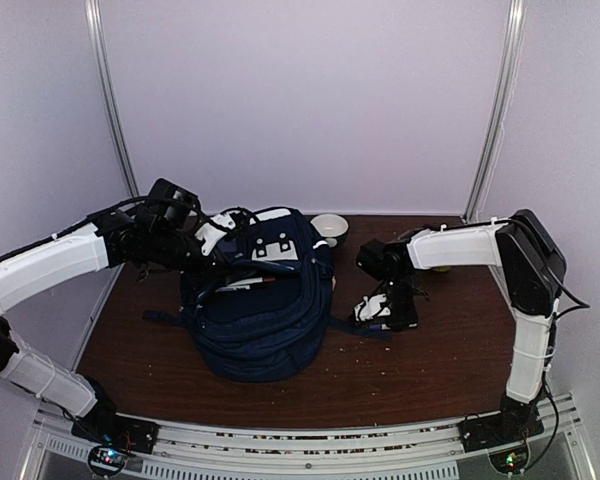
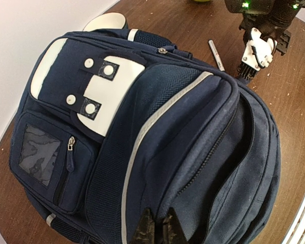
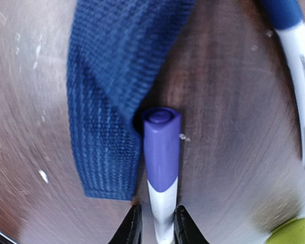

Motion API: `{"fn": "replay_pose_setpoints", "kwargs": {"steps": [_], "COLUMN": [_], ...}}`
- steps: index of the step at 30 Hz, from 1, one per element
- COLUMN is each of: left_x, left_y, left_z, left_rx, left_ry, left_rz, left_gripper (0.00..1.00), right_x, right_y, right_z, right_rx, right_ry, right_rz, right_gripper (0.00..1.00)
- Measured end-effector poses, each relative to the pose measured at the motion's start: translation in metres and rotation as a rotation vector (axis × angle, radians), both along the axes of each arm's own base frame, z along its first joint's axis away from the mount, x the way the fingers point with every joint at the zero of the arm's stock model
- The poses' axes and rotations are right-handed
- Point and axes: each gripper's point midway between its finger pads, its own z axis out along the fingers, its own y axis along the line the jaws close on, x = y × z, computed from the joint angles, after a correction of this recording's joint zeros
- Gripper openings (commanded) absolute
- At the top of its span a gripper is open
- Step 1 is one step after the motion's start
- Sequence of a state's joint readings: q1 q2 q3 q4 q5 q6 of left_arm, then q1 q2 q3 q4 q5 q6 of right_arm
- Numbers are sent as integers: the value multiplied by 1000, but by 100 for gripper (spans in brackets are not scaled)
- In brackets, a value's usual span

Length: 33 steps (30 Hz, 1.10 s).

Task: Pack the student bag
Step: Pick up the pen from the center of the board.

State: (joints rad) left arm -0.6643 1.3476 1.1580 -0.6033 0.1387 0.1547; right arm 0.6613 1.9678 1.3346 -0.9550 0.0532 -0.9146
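The student bag [image 1: 260, 330] sits slumped on the left-centre of the table [image 1: 430, 370], its rounded body towards the arm bases and its white patch away from them. Just to its right, the right gripper [image 3: 159, 223] points down with its fingers narrowed onto the white barrel of a purple-capped marker [image 3: 161, 147] lying flat on the wood. The grip looks low on the barrel, so a slow, straight lift should keep the marker from pivoting. A blue webbing strap [image 3: 104, 101] touches the cap's left side and could be dragged along. A blue-capped marker [image 3: 297, 66] and something yellow-green [image 3: 292, 233] lie well clear to the right. Further on, the left gripper [image 2: 157, 229] is closed, apparently pinching the bag's fabric. A bowl [image 1: 330, 228] stands behind the bag.
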Motion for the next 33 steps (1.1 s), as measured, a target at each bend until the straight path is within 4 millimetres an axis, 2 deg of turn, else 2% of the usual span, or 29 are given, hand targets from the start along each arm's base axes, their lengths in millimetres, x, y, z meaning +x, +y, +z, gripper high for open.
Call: {"fn": "replay_pose_setpoints", "kwargs": {"steps": [6,12,19,27,30,33], "left_x": [1,0,0,0,0,0], "left_y": [-2,-3,-3,-3,-3,-3], "left_z": [0,0,0,0,0,0], "left_rx": [-3,-5,-6,-6,-6,-6], "left_ry": [6,10,11,12,12,12], "left_rz": [-5,-9,-11,-11,-11,-11], "left_gripper": [0,0,0,0,0,0], "right_x": [-7,-10,-12,-14,-20,-18], "right_y": [4,3,3,2,2,10], "right_z": [-1,-1,-1,3,9,28], "right_rx": [31,55,76,89,89,122], "right_ry": [-20,-44,-63,-69,-47,-47], "right_rz": [-154,-238,-274,-275,-275,-278], "right_gripper": [22,16,8,5,5,5]}}
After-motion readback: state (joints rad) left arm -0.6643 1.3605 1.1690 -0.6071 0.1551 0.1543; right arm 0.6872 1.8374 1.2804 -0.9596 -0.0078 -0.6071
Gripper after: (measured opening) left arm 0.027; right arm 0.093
